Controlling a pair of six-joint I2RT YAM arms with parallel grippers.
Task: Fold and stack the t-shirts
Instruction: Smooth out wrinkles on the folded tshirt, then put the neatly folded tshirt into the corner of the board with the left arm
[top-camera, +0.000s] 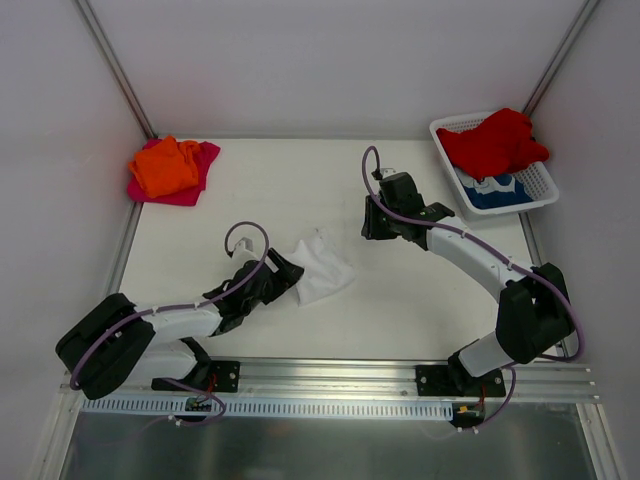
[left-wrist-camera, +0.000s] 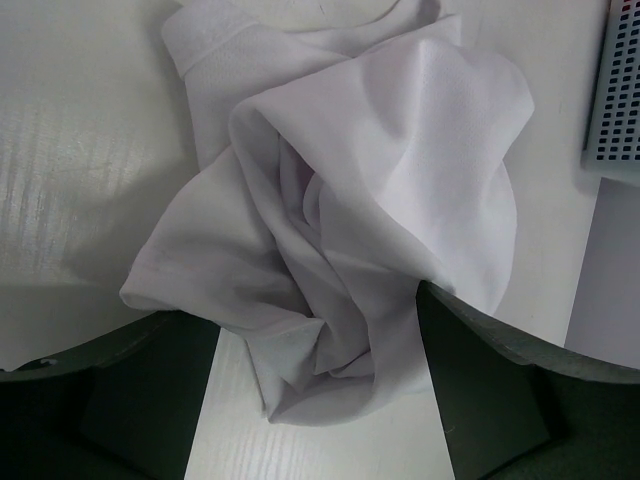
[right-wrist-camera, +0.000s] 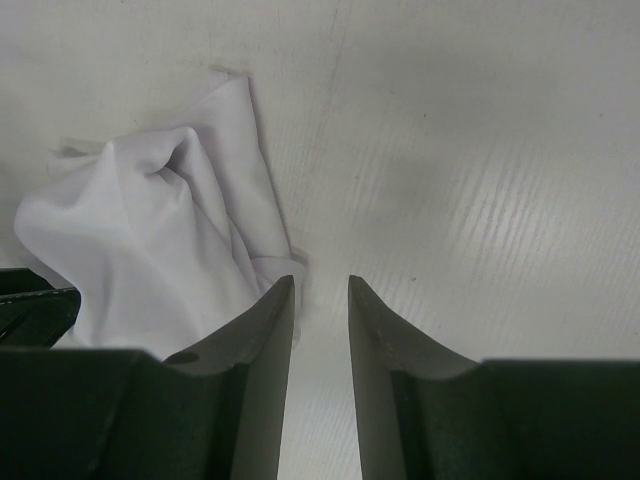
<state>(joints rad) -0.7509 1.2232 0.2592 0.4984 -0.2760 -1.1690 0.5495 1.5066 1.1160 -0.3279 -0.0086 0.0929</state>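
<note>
Your left claw (top-camera: 283, 272) has its two fingers wide apart, low on the table (top-camera: 420, 290). The white shirt (top-camera: 322, 270) lies in a crumpled heap between them. The cloth reaches both fingers, but they do not pinch it. Your right claw (right-wrist-camera: 320, 290) hangs over bare table near the shirt's other side, with only a thin gap between its fingers and nothing in that gap. The white shirt sits near the middle of the table, between your two claws. An orange shirt (top-camera: 165, 165) lies on a pink shirt (top-camera: 206, 160) in the far left corner. A red shirt (top-camera: 495, 142) and a blue and white shirt (top-camera: 495, 188) are in the basket (top-camera: 545, 190) at the far right.
</note>
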